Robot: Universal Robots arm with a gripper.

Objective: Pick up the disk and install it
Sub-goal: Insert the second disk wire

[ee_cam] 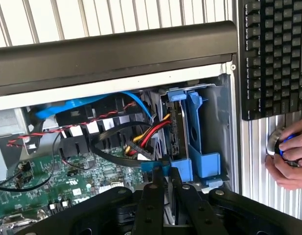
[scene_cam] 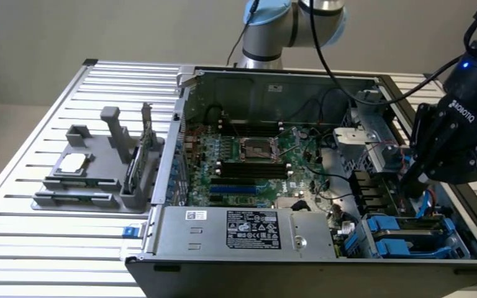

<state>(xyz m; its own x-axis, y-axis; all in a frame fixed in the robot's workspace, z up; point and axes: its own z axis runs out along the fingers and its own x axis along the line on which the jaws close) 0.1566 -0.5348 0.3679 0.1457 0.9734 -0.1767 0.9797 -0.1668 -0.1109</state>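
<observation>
- Fingers: my gripper (ee_cam: 166,176) is pinched down narrow. The pads sit by the cables, short of the disk (ee_cam: 177,132) and its blue carrier (ee_cam: 197,132), so I don't read that as a grip on the disk.
- Disk location: it stands on edge in the drive bay, in the corner of the open computer case (scene_cam: 288,81) at about 4 o'clock in the exterior view. The power supply (scene_cam: 251,230) is at its 9 o'clock.
- Handling, my judgement:
  - A metal-bodied drive is rigid and dense for its size, so it won't flex.
  - It is shock-sensitive, so no dropping and no ramming.
  - The plastic rails are the weak part and could bend or slip under a side load.
- Where to hold: across the flat faces at the end nearest me, square to the rails. Keep off the connector end, where the red and yellow cables (ee_cam: 151,132) crowd in.
- Pose:
  - My wrist is over the case's 3 o'clock side, with the gripper (scene_cam: 411,183) pointing down beside the bay.
  - The arm (scene_cam: 288,25) comes in from 12 o'clock.
- Also present: a person's hand (ee_cam: 288,156) on a round knob beside the keyboard (ee_cam: 273,58).
</observation>
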